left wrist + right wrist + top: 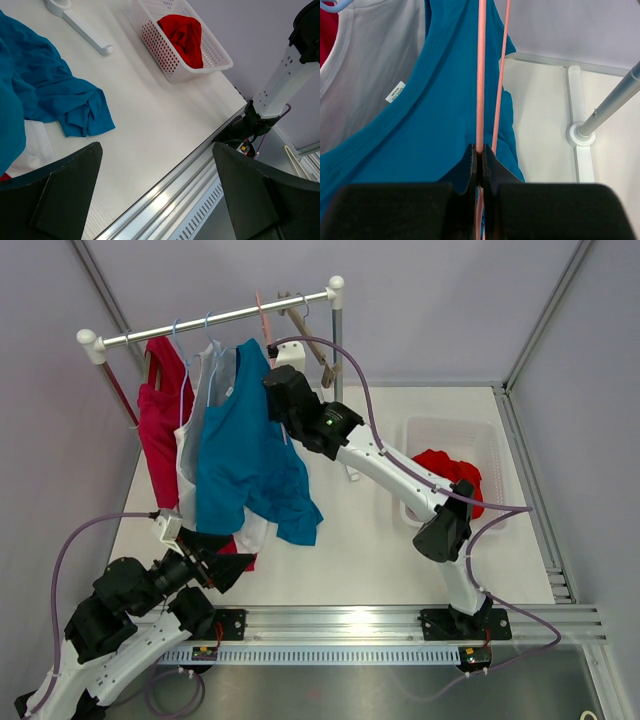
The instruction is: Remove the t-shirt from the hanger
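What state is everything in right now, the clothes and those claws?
blue shirt: hanging, hem on table.
hanger: clamped.
white shirt: hanging.
red shirt: hanging.
basket: holds red cloth.
left gripper: open, empty.
right gripper: shut on hanger.

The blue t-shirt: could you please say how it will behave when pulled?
Probably floppy: the blue t-shirt hangs in folds, one end crumpled on the table. Likely light: a thin pink hanger, pinched by the right gripper, seems to carry it.

Right arm (385,460) stretched up toward far left, right gripper (479,151) pinched tight on hanger (481,75). Left arm (130,590) folded low at near left, left gripper (156,150) spread wide, empty.
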Tool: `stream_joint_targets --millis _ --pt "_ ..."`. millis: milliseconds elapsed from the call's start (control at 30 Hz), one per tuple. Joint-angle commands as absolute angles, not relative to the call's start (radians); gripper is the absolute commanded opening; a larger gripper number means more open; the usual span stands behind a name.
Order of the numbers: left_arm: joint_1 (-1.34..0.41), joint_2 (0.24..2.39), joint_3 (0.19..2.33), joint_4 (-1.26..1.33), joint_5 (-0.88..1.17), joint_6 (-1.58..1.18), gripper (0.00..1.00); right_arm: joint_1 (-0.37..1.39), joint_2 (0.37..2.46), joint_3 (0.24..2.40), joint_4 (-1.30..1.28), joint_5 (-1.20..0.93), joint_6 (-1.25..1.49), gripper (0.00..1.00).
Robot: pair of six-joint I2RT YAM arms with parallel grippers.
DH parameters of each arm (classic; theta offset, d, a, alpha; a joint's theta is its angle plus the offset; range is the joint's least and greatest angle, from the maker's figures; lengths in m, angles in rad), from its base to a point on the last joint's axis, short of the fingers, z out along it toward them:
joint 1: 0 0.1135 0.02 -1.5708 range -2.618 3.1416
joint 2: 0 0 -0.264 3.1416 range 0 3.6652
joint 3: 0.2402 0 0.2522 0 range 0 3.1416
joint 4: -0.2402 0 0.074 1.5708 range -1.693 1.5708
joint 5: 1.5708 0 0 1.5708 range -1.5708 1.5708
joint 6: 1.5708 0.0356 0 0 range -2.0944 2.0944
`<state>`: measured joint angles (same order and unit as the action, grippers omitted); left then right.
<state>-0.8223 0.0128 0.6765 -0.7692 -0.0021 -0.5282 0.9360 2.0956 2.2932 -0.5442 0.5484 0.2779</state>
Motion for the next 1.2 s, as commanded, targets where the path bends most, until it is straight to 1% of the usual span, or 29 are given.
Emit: stream_joint_targets --millis 0,33,67,167,200,233,267,367,400,467,600,767,867,900,967,1100,1167 --pt "-0.821 -0.097 0.683 -0.736 0.023 -0.526 0.99 0.93 2.028 2.258 -0.528 0.514 0.281 0.09" --pt "-0.819 -0.092 0.686 -0.735 0.023 -0.525 0.99 0.931 1.987 2.217 -0.519 0.517 0.284 0.21" --pt "-0.819 -0.087 0.687 -0.736 0.025 -0.522 0.99 0.933 1.965 2.194 -0.509 0.522 0.285 0.26" --pt "-0.819 -0.072 0.696 -0.733 0.022 -0.515 0.99 0.94 1.884 2.114 -0.476 0.523 0.288 0.41" --pt "-0.819 -0.066 0.698 -0.735 0.02 -0.514 0.99 0.946 1.869 2.088 -0.466 0.525 0.288 0.45" --pt "-0.819 -0.063 0.701 -0.733 0.017 -0.512 0.99 0.951 1.853 2.077 -0.465 0.526 0.29 0.49" --pt "-0.819 -0.063 0.707 -0.732 0.014 -0.508 0.99 0.956 1.829 2.072 -0.468 0.528 0.287 0.57" --pt "-0.819 -0.058 0.725 -0.733 0.005 -0.499 0.99 1.011 1.778 2.059 -0.459 0.567 0.241 0.69" --pt "-0.819 -0.058 0.732 -0.733 0.005 -0.496 0.99 1.028 1.767 2.063 -0.451 0.595 0.227 0.71" --pt "-0.819 -0.051 0.741 -0.735 0.005 -0.489 0.99 1.08 1.752 2.072 -0.44 0.617 0.196 0.72" --pt "-0.819 -0.04 0.752 -0.733 0.002 -0.483 0.99 1.146 1.784 2.112 -0.394 0.617 0.167 0.7" --pt "-0.819 -0.046 0.749 -0.736 -0.011 -0.5 0.99 1.177 1.946 2.238 -0.365 0.522 0.155 0.71" --pt "-0.819 -0.067 0.755 -0.736 -0.009 -0.505 0.99 1.18 2.072 2.446 -0.426 0.476 0.156 0.75" --pt "-0.819 -0.074 0.753 -0.738 -0.008 -0.503 0.99 1.181 2.098 2.473 -0.426 0.468 0.155 0.77" --pt "-0.821 -0.08 0.746 -0.739 -0.014 -0.496 0.99 1.18 2.157 2.511 -0.434 0.45 0.152 0.8" --pt "-0.819 -0.084 0.727 -0.738 -0.006 -0.503 0.99 1.181 2.23 2.569 -0.451 0.462 0.155 0.83" --pt "-0.819 -0.084 0.718 -0.739 -0.006 -0.506 0.99 1.181 2.243 2.563 -0.446 0.524 0.15 0.83"
